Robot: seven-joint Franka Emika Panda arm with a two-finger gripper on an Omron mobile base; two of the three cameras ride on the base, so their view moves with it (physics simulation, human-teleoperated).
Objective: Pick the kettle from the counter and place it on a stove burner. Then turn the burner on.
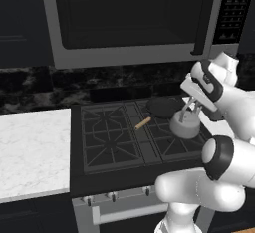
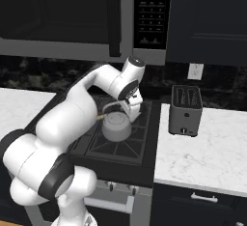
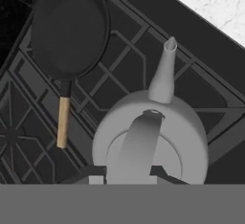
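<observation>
In the left base view we see the kettle [image 1: 185,125] on the right half of the black cooktop [image 1: 119,136], over the stove burner [image 1: 175,138] at the front right, just in front of the black skillet [image 1: 163,106] whose wooden handle points toward the cooktop's middle. The gripper [image 1: 190,108] comes down onto the kettle's thin handle from above; we cannot tell here whether the kettle rests on the grate or hangs just above it. The counter [image 1: 31,150] runs off the cooktop's left edge. In the right base view we find the kettle [image 2: 116,125] beside the cooktop's right edge, with the gripper [image 2: 130,107] at its handle, and the grey toaster [image 2: 185,110] standing on the counter [image 2: 212,152] to the right, near the back wall. In the hand view we look down on the kettle [image 3: 153,137], its spout aimed at the counter [image 3: 215,3] in the upper right corner, the skillet [image 3: 69,29] at upper left. The finger tips are hidden by the kettle's handle, so we cannot tell whether they are closed on it.
</observation>
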